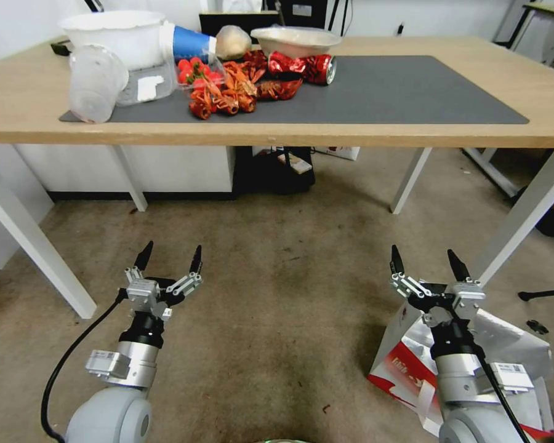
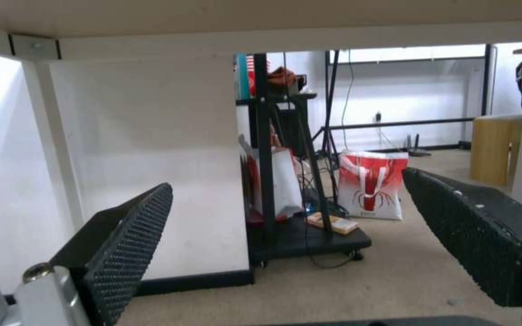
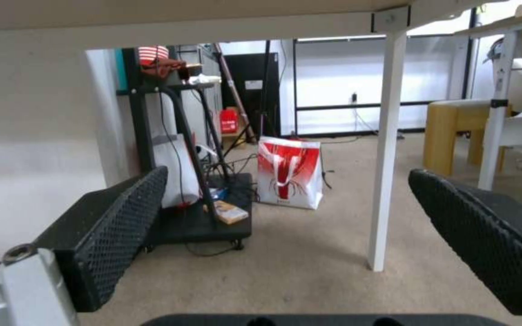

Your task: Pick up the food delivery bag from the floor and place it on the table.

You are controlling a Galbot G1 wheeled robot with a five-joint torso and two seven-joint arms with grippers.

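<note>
The left gripper point(image 1: 169, 257) hangs over the floor point(image 1: 277, 295) in front of the bench point(image 1: 351, 132), fingers spread wide and holding nothing. The right gripper point(image 1: 426, 261) is level with it, also spread wide and holding nothing. The food delivery bag point(image 1: 406, 363) stands upright on the floor directly beneath the right gripper's wrist, short of the bench.
</note>
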